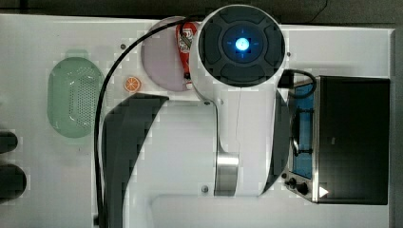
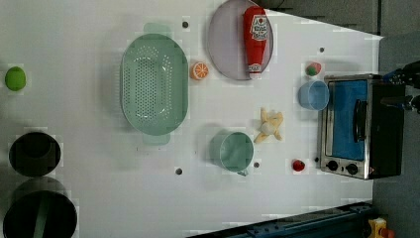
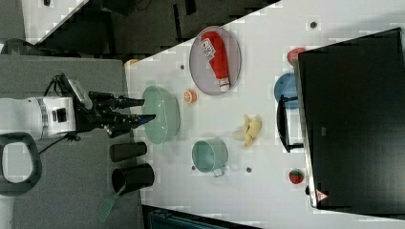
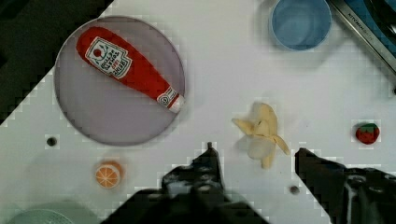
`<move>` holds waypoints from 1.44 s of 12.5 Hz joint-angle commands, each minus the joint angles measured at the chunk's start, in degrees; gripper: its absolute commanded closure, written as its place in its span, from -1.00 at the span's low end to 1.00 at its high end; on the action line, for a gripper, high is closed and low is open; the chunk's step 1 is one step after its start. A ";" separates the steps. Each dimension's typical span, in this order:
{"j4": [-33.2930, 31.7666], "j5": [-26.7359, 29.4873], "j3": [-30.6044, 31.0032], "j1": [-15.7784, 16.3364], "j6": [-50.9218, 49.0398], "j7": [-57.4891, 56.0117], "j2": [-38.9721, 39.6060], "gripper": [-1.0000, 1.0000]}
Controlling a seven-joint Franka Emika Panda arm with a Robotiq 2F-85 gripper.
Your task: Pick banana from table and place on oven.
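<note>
In the top view, much of the white counter (image 1: 57,190) is covered by the robot arm (image 1: 237,71). The oven (image 1: 351,140) is seen at the top view's right, close to the counter's edge, its black top bare. A green colander (image 1: 76,97) lies at the top view's left, an orange slice (image 1: 132,84) just beside it, and a ketchup bottle (image 1: 185,47) on a plate (image 1: 161,59).

In the left view, the banana (image 2: 270,125) is found lying on the counter between a green cup (image 2: 232,151) and a blue bowl (image 2: 313,95), apart from both. Bare surface is seen around it. A strawberry (image 2: 298,165) sits near the oven's knobs.

In the right view, the pincer (image 3: 136,109) is seen released, its fingers (image 3: 129,101) spread, held high above the middle of the counter, well apart from the banana. Two black cups (image 3: 129,164) stand by the counter's edge.

In the wrist view, the banana (image 4: 261,133) is seen between the two spread dark fingers (image 4: 205,172), untouched, with the plate, the bowl (image 4: 301,23) and the strawberry (image 4: 367,133) spaced around it
</note>
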 commanded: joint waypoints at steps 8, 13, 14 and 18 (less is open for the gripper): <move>-20.83 -1.14 -1.57 -0.22 -8.44 3.45 -28.61 -1.00; -28.84 -1.21 -1.57 -0.22 8.50 3.45 -18.78 -1.00; -30.12 -1.21 -1.57 -0.22 12.91 3.45 -16.10 -1.00; -33.23 -1.23 -1.58 -0.34 28.59 3.45 -3.98 -1.00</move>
